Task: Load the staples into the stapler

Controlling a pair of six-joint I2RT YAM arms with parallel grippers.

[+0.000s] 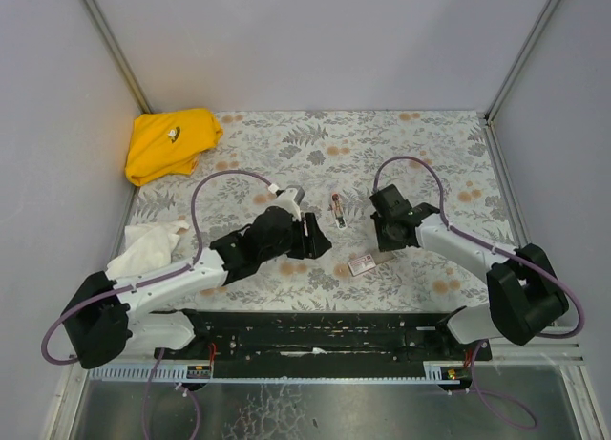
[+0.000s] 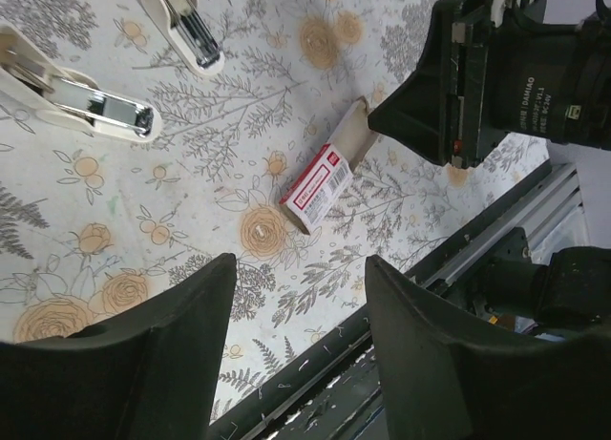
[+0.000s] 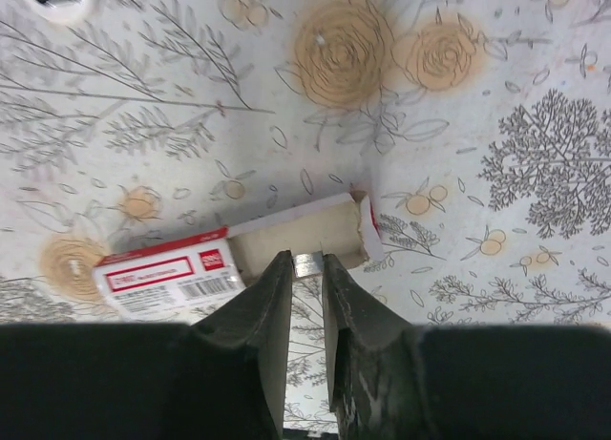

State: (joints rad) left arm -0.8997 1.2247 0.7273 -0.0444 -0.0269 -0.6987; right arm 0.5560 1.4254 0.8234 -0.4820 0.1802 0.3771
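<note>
the right gripper pinched the staples between its fingertips at the pulled-out end of the box; the left gripper hung, jaws spread

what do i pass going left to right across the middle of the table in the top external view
white cloth → left gripper → stapler → staple box

White capital letters reading "DAMIAO" run sideways along the black motor housing of the right arm; the finer print beside them is too small to read. The small box near the table's near edge bears a red-and-white label with a barcode, its words illegible.
</note>
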